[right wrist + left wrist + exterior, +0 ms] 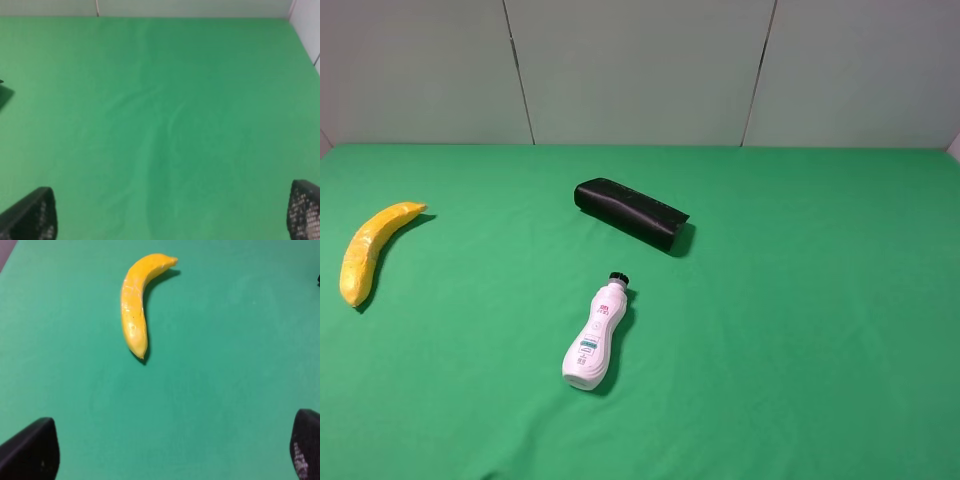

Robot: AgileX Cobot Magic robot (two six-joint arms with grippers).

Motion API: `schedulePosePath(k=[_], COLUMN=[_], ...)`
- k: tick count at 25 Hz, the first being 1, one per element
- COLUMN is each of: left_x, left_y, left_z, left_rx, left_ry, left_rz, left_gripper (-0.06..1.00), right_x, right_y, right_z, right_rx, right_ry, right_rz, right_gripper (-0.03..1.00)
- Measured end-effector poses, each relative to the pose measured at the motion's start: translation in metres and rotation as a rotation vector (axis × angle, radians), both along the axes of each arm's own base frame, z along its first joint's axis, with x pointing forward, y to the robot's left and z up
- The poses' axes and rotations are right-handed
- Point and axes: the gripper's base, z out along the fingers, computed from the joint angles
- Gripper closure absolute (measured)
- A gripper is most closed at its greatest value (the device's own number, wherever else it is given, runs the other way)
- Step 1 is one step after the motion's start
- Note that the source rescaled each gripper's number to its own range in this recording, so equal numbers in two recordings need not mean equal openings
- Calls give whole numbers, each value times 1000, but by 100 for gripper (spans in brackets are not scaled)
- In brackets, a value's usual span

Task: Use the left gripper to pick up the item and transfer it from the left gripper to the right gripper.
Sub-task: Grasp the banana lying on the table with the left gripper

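A green cloth [800, 330] covers the table. The banana [370, 250] lies near its left edge, well apart from the white bottle [595, 335] and black case [632, 213]. The left gripper [168, 450] hangs with jaws spread wide, the banana untouched ahead of it. The right gripper [170, 212] is likewise spread and holds nothing.

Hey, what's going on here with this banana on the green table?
Nothing is being handled yet. The banana lies near the left edge of the table, untouched. The left claw is open with the banana in its view; the right claw is open too, holding nothing. A white bottle and a black case lie mid-table.
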Motion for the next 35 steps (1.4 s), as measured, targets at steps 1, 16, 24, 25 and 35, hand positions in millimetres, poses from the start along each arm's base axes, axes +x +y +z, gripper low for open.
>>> schedulePosePath(k=[1, 16, 24, 25, 35], left_x=[0, 0, 1, 5, 50], left_y=[0, 0, 6, 6, 5], left_z=[0, 0, 28, 32, 47], left_rx=[0, 14, 127, 129, 123], left_ry=[0, 0, 86, 107, 268], left_rz=[0, -5, 3, 4, 5], left_gripper=[8, 9, 9, 9, 7], right_x=[0, 0, 0, 0, 0], right_y=[0, 0, 0, 0, 0], right_z=[0, 0, 0, 0, 0], right_rx=[0, 0, 0, 0, 0], right_ry=[0, 0, 0, 0, 0], right_rz=[0, 0, 0, 0, 0], right_gripper=[-3, -3, -3, -3, -3])
